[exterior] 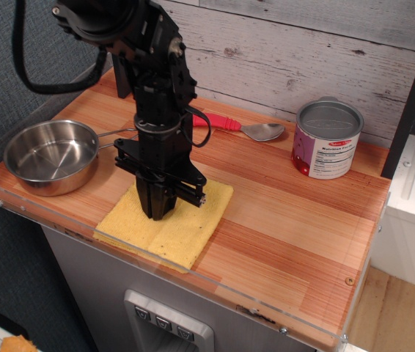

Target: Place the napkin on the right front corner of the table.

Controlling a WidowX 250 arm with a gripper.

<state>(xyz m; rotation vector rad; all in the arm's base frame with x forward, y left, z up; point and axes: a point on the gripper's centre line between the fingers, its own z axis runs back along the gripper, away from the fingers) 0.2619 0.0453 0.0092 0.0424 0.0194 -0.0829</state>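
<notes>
The black pincer [158, 213] stands tip-down on the yellow napkin [165, 224], its jaws closed, the napkin lying flat at the worktop's [288, 220] front edge beside the steel pan [50, 156].

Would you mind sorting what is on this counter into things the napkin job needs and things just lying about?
Belongs to the job:
napkin
table, right front corner
gripper, fingers down at the napkin

Just lying about:
steel pan
red-handled spoon
tin can

Fingers [158, 213] down on yellow napkin [178, 233], front-left of table [295, 220], w/ pan [46, 155] beside.
</notes>
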